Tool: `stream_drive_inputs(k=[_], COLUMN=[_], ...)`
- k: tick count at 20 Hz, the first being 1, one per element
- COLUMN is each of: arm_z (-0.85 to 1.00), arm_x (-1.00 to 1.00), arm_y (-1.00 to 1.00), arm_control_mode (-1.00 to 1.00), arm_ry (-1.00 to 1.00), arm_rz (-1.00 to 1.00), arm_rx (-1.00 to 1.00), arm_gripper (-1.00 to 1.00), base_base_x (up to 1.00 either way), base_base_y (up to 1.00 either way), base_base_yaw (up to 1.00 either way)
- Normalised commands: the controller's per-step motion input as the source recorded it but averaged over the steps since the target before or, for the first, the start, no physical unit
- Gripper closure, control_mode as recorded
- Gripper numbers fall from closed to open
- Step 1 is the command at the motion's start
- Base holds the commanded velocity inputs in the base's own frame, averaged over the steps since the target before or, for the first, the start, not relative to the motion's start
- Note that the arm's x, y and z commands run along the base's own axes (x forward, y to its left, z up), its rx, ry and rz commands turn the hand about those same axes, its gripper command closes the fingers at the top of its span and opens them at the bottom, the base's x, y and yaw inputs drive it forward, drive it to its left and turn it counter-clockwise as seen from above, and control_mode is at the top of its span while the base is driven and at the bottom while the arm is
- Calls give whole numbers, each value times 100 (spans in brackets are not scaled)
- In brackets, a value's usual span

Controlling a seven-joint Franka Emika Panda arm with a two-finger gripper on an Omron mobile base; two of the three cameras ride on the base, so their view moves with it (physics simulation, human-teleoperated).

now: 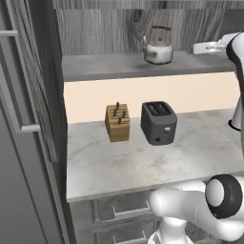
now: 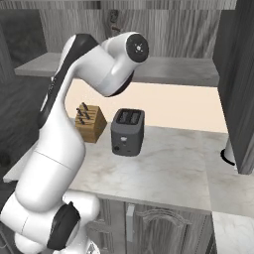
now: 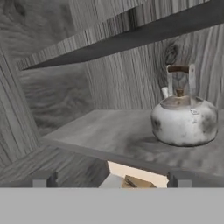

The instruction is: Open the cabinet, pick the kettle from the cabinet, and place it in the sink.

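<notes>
Grey marble countertop, mid frame in both base views, beneath a cream backsplash; pale and veined, running off to the right edge.

Item: cabinet, dark grey wood-grain, across the top of the left base view. Doors stand open; one door hangs edge-on at the left of that view, another fills the right edge of the right base view. Interior shelf grey, back wall showing a knot in the grain.

Item: kettle, squat, silver-white, arched brown handle, short spout, lid knob. Stands upright on the cabinet shelf, upper centre-right of the left base view. In the hand view it sits at right of centre, alone on the shelf, spout turned to the left of that frame.

Item: toaster, dark grey, two slots, upright on the countertop, centre of the left base view.

Item: knife block, light wood, dark handles protruding, just beside the toaster to its left, not touching.

Item: drawers, grey, small horizontal handles, below the counter edge, lower centre.

Item: gripper, bottom of the hand view, jaws spread fully apart with nothing between them; fingertips level with the shelf's front edge, well apart from the kettle.
</notes>
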Motion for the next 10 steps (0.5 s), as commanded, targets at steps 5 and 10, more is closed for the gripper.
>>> stream_drive_inputs(k=[5, 10], arm_z=[9, 2], arm_x=[30, 33], arm_y=[-1, -3], arm_control_mode=[-100, -100], arm_ry=[0, -5], arm_rz=[14, 12], arm_rx=[0, 1], arm_gripper=[-100, -100], base_base_x=[0, 0], base_base_y=[0, 0], base_base_yaw=[0, 0])
